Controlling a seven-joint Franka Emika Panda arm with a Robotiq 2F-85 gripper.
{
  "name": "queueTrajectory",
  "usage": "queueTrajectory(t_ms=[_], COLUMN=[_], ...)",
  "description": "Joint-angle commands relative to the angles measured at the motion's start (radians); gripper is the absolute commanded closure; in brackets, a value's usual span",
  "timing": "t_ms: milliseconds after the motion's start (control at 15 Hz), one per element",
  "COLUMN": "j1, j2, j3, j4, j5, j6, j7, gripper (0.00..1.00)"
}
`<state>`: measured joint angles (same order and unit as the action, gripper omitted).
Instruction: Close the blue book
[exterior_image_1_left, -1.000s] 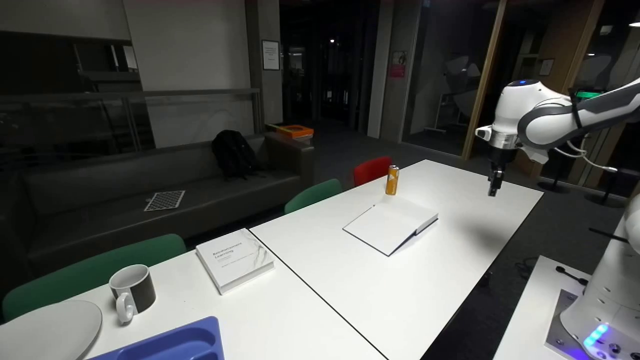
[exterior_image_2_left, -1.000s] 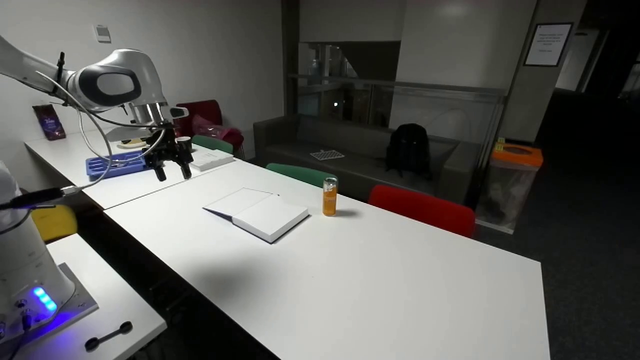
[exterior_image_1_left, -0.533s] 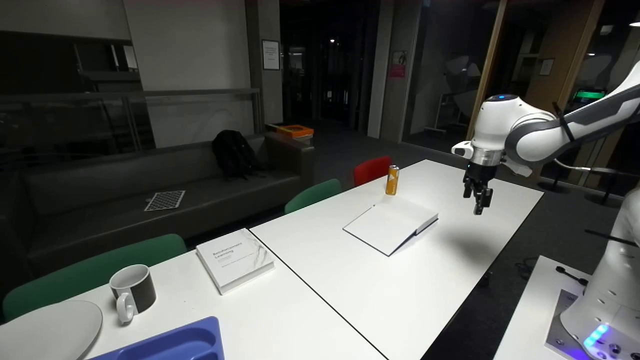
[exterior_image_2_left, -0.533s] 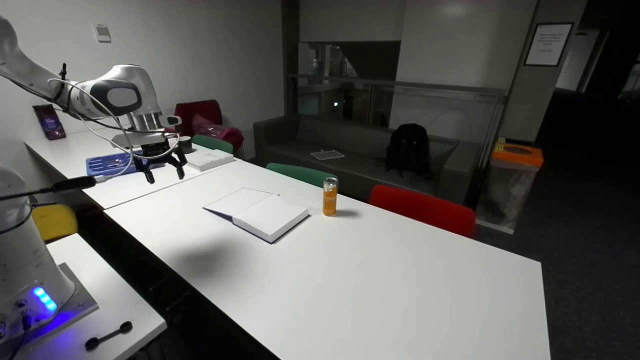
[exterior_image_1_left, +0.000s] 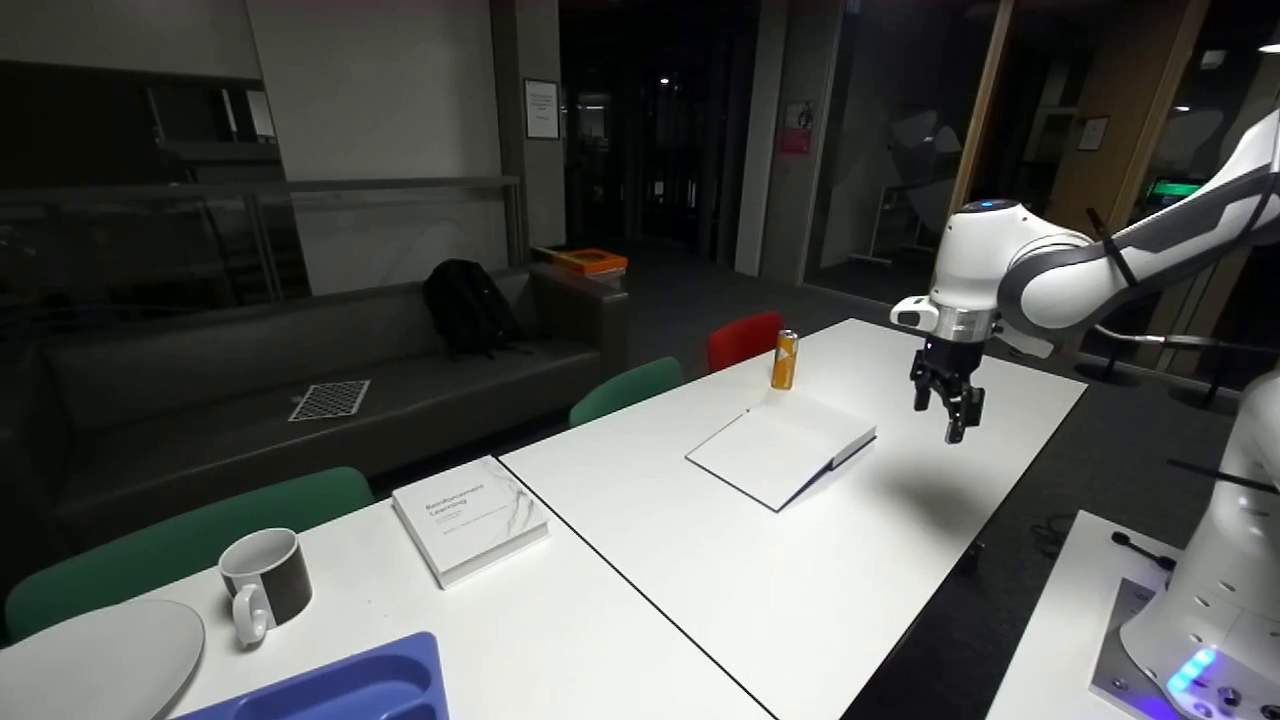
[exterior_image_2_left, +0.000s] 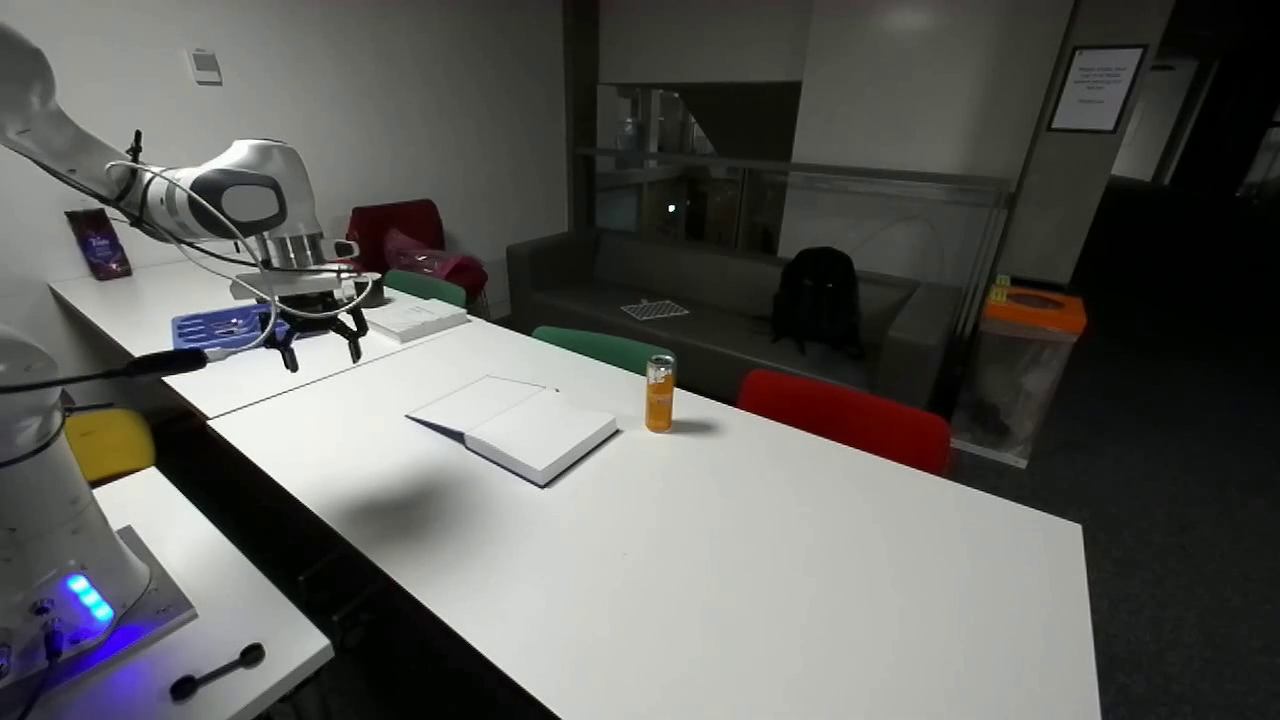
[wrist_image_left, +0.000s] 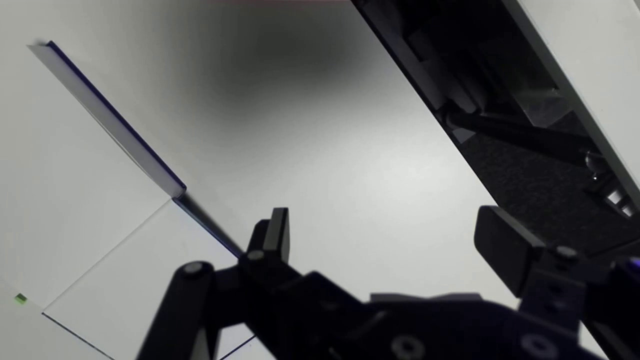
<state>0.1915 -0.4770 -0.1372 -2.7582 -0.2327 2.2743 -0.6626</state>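
Note:
The blue book (exterior_image_1_left: 775, 450) lies open on the white table, blank white pages up. It also shows in an exterior view (exterior_image_2_left: 545, 432), with the thick page block on the can's side. The thin opened cover, dark blue underneath, rests on the table at its free edge and slopes up towards the spine. In the wrist view the book (wrist_image_left: 90, 195) is at the left, partly hidden by a finger. My gripper (exterior_image_1_left: 938, 420) is open and empty, in the air above the table on the robot's side of the book, apart from it. It also shows open in an exterior view (exterior_image_2_left: 322, 360) and the wrist view (wrist_image_left: 382, 220).
An orange can (exterior_image_1_left: 785, 360) stands just beyond the book. A white "Reinforcement Learning" book (exterior_image_1_left: 470, 520), a mug (exterior_image_1_left: 265, 580), a plate (exterior_image_1_left: 100, 660) and a blue tray (exterior_image_1_left: 400, 655) are on the adjoining table. The table edge (wrist_image_left: 430, 107) and a dark gap face the robot base.
My gripper has come down and turned about its vertical axis, so both fingers now show apart in both exterior views. It stays open. The book has not moved.

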Motion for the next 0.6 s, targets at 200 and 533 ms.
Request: queueTrajectory(t_ms=[200, 533], j1=[-0.028, -0.058], j2=[0.097, 0.243], j3=[0.08, 0.166], j4=[-0.009, 0.003], j5=[-0.043, -0.236], j6=[0.173, 0.41], j7=[0.037, 0.084], gripper=[0.0, 0.0])
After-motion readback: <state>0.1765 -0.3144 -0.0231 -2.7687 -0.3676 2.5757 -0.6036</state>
